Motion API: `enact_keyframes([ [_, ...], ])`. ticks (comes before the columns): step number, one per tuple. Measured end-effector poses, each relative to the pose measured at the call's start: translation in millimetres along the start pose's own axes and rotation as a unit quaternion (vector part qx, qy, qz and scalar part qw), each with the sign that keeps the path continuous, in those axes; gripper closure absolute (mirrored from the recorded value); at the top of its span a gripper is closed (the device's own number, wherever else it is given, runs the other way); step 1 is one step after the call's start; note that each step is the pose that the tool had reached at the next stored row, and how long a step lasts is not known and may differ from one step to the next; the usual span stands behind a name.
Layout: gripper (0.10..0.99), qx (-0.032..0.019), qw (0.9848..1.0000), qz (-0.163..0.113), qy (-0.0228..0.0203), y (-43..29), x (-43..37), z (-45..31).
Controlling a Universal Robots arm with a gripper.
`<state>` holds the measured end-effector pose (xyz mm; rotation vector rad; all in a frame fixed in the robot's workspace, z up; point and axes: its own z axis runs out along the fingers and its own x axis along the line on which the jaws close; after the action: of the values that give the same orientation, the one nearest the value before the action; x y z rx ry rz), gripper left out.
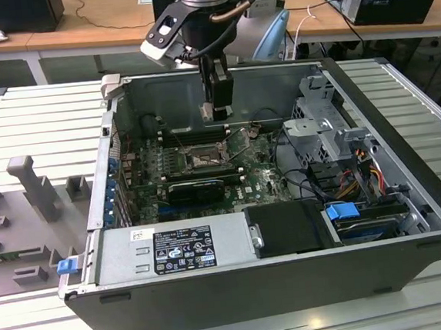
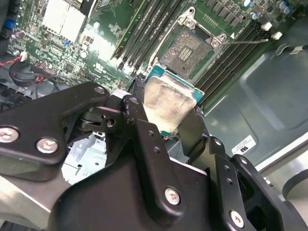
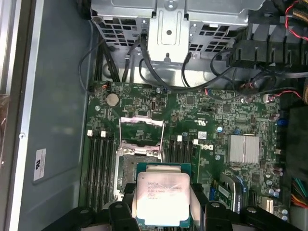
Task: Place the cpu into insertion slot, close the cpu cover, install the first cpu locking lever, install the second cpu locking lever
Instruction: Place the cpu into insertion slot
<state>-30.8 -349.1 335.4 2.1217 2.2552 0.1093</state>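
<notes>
My gripper (image 1: 217, 110) hangs inside the open computer case (image 1: 370, 105), above the motherboard's far part, shut on the cpu. In both wrist views the cpu (image 2: 169, 102) (image 3: 162, 194) shows its pale silver top between my black fingers (image 2: 139, 103). The insertion slot (image 3: 131, 167) (image 2: 189, 48) (image 1: 202, 159) lies bare on the board, partly overlapped by the cpu in the first wrist view. The cpu cover (image 3: 141, 129) stands swung up off the slot. A thin locking lever (image 2: 246, 42) sticks out sideways from the slot.
Black memory slots (image 3: 98, 163) flank the socket on both sides. A metal drive cage (image 3: 168, 29) with cables (image 3: 144, 72) stands past the cover. A silver heatsink (image 3: 244, 148) and the power supply (image 1: 174, 250) lie further off. The case wall (image 3: 53, 96) runs close by.
</notes>
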Motion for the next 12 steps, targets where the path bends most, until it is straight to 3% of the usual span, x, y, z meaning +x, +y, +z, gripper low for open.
enact_keyframes([
  [5, 0.557, -0.0005, 0.9999, 0.014, -0.0033, 0.1, -0.1, 2.1],
  [12, 0.557, -0.0005, 1.0000, 0.003, -0.0025, -1.6, -0.3, 15.8],
])
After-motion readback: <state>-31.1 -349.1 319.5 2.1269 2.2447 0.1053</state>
